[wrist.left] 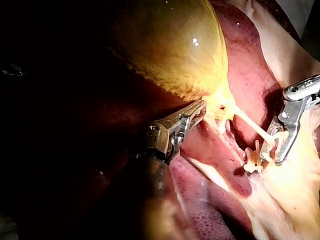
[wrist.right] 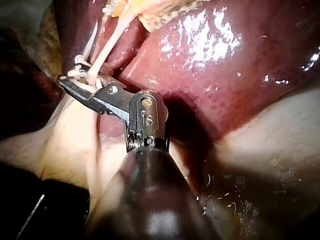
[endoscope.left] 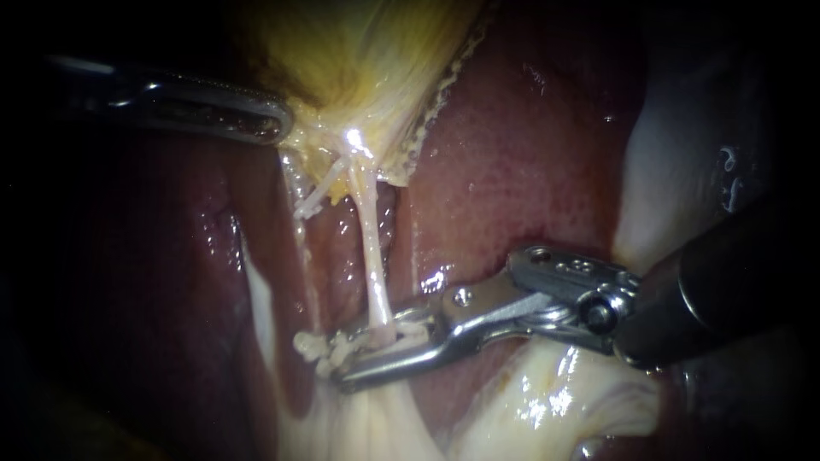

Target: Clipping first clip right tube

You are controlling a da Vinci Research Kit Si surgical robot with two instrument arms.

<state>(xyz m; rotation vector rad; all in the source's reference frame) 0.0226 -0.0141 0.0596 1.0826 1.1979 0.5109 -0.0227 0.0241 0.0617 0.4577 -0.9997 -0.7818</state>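
Observation:
The yellow gallbladder [endoscope.left: 359,60] hangs at the top, and my left instrument [endoscope.left: 275,126] has its jaws shut on the pale tissue at its lower end. From there the right tube [endoscope.left: 369,248], thin and whitish, runs down to my right instrument [endoscope.left: 363,352], whose long jaws are open around it, one on each side. Just left of those jaws, white clips [endoscope.left: 318,348] sit on a neighbouring strand. In the right wrist view the tube [wrist.right: 102,55] enters the jaws [wrist.right: 70,82] near their tips. In the left wrist view my left instrument [wrist.left: 194,114] grips beside the gallbladder [wrist.left: 170,45].
Dark red liver [endoscope.left: 530,154] lies behind and to both sides of the tube. Pale glistening fatty tissue [endoscope.left: 547,401] spreads under my right instrument's shaft. A thin loose strand [endoscope.left: 312,198] branches off left of the tube.

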